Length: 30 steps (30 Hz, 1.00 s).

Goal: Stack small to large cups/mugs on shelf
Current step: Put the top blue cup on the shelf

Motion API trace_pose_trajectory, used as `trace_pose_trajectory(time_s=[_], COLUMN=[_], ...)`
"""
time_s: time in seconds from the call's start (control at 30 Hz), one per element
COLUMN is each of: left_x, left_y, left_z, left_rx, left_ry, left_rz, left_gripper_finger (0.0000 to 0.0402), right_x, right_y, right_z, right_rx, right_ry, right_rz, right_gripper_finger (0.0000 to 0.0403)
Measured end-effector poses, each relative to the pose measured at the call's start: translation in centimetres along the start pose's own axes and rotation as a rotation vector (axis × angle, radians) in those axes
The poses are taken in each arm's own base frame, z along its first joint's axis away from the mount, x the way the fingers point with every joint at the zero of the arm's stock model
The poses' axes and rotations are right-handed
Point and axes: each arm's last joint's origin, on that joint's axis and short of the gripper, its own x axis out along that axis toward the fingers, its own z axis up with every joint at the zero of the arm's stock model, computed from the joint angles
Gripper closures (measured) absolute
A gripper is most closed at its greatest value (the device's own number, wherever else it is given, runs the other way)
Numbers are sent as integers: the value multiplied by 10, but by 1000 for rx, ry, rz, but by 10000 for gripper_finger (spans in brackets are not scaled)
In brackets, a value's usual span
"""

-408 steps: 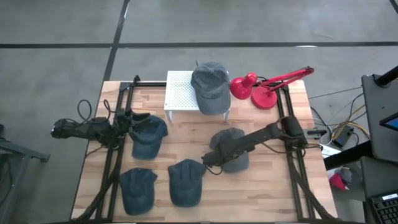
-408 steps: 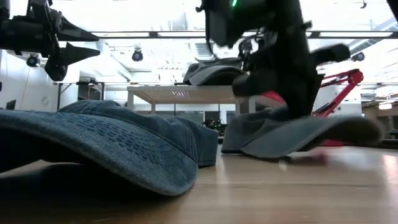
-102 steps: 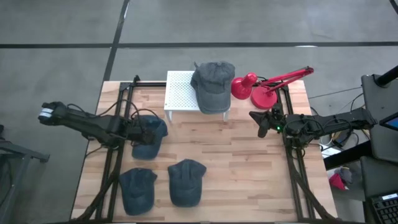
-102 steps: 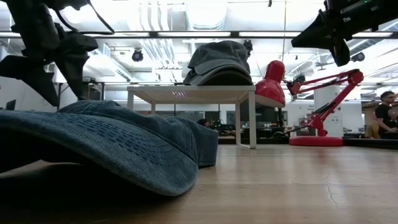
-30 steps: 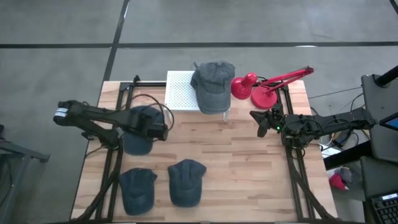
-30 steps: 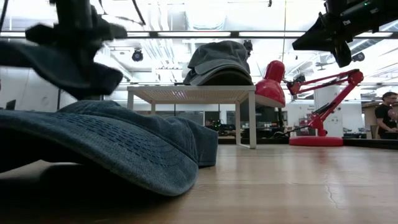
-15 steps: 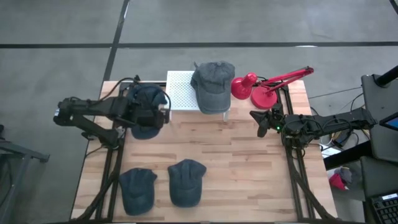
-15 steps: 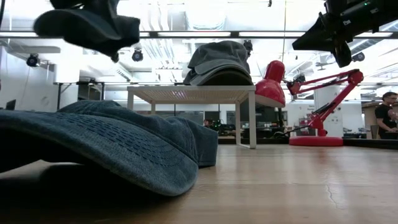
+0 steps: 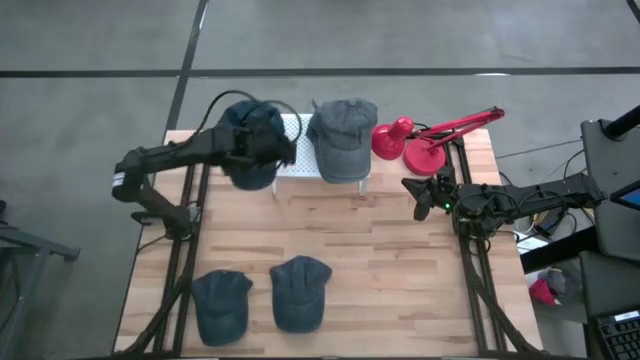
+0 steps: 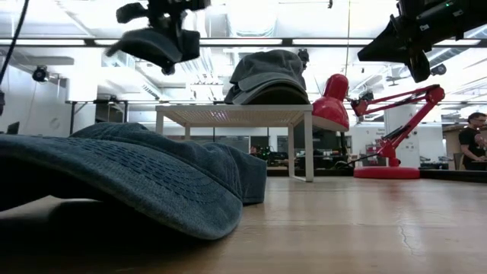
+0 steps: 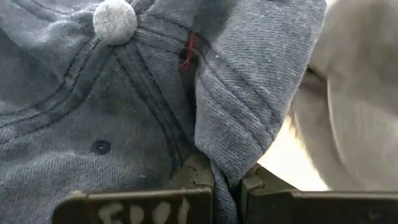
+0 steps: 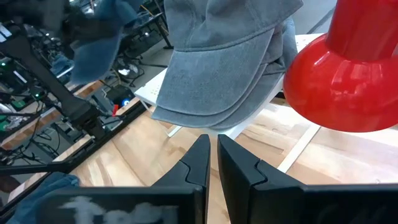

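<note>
The task's cups/mugs are fabric caps. My left gripper is shut on a dark blue denim cap, carried in the air over the left half of the white perforated shelf. It also shows high up in the low view as the blue cap. A stack of grey caps rests crown up on the shelf's right half. Two more blue caps lie on the table near its front edge. My right gripper waits shut at the table's right side. My left gripper pinches a raised fold of the cap's crown cloth between its two fingers, to one side of the top button. The cap hangs below the gripper, lifted clear of the table and the shelf, its cloth slack.
A red desk lamp stands at the back right, close to the grey caps. In the low view a blue cap fills the near left. Bare wooden tabletop lies between the shelf and the near caps.
My left gripper has risen and gone toward the table's far edge and to the right, carrying the dark blue cap from low over the table's left side to above the shelf's left half. The cap stays clear of everything.
</note>
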Motion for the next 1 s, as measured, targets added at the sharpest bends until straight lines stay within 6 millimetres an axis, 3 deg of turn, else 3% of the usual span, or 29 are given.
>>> trace_pose_trajectory(time_s=[0.27, 0.53, 0.77, 1.0], left_x=[44, 78, 95, 98], left_y=[-18, -26, -37, -41], left_z=[27, 27, 23, 22], left_rx=[0, -31, -29, -40], left_ry=[-11, 70, 111, 118], left_rz=[-18, -15, -41, -70], left_gripper_finger=[391, 389, 389, 389], right_x=[0, 0, 0, 0], right_y=[0, 0, 0, 0], right_z=[0, 0, 0, 0], right_rx=[1, -2, -4, -8], right_ry=[0, 0, 2, 5], right_rz=[0, 0, -1, -4], right_gripper_finger=[374, 374, 374, 374])
